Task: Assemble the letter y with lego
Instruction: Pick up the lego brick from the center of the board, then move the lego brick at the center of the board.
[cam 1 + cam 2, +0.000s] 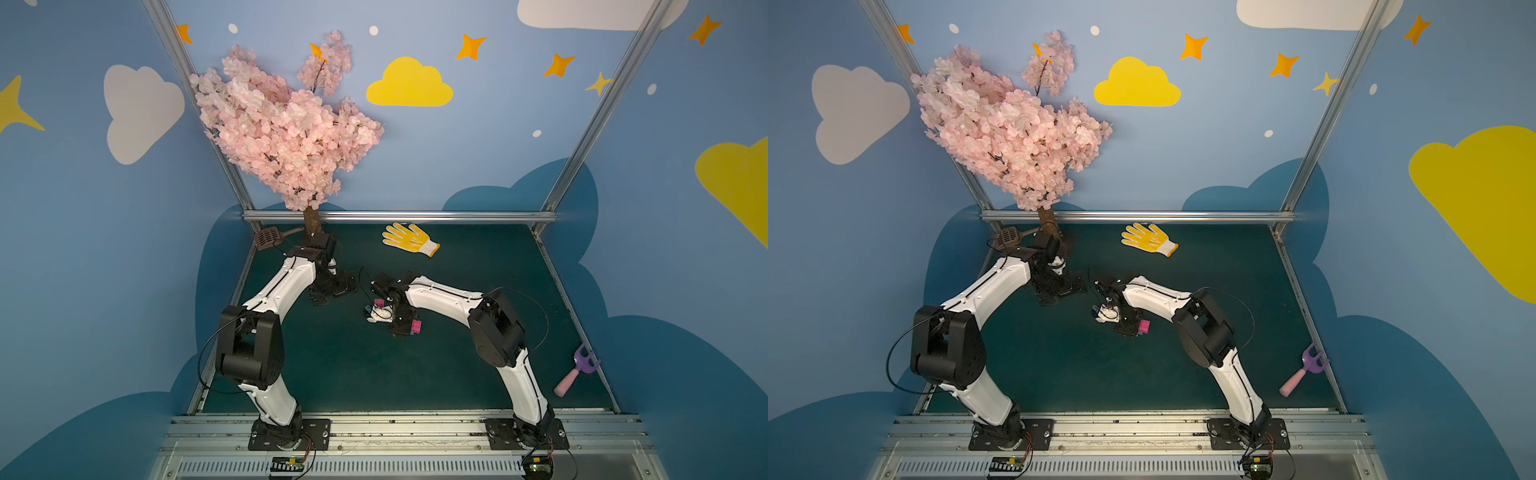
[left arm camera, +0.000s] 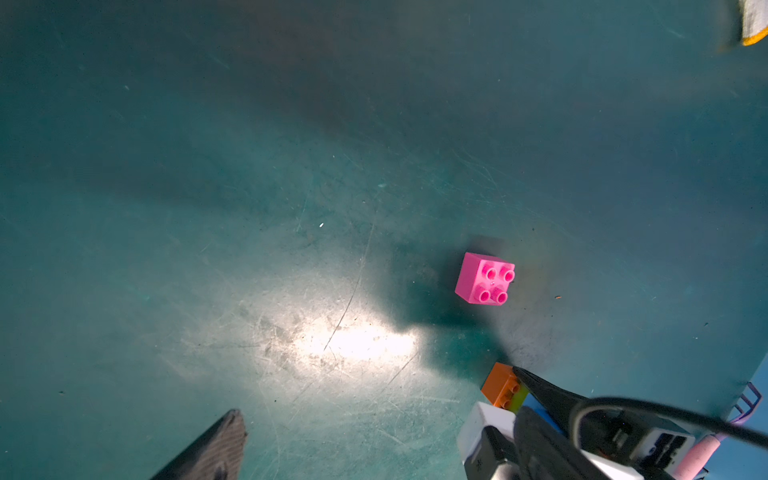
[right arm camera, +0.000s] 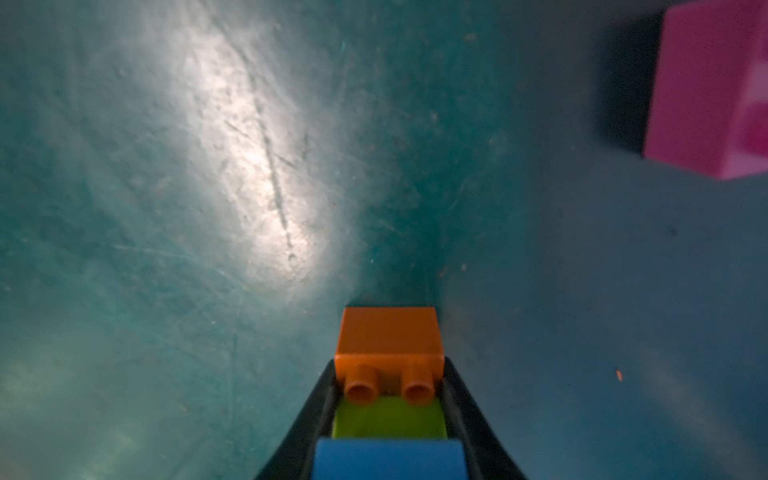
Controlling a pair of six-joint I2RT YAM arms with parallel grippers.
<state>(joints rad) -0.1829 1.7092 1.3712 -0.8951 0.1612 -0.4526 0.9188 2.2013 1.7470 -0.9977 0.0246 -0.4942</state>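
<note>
Jaws of the right gripper (image 3: 388, 374) clamp a blue-green-orange stack (image 3: 388, 419) lengthwise, orange end foremost, a loose pink brick (image 2: 485, 278) on the mat (image 2: 249, 166) just beyond it, while the left gripper (image 1: 334, 291) gapes empty, farther off

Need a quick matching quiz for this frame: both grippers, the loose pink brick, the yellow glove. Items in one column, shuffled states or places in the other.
Items:
1. right gripper
2. left gripper
3. pink brick
4. yellow glove

States or places:
A. open, nothing between its fingers
B. lying flat near the far rail
C. shut on the orange-green-blue stack
D. alone on the mat, apart from the stack

Pairs: 1-C, 2-A, 3-D, 4-B
</note>
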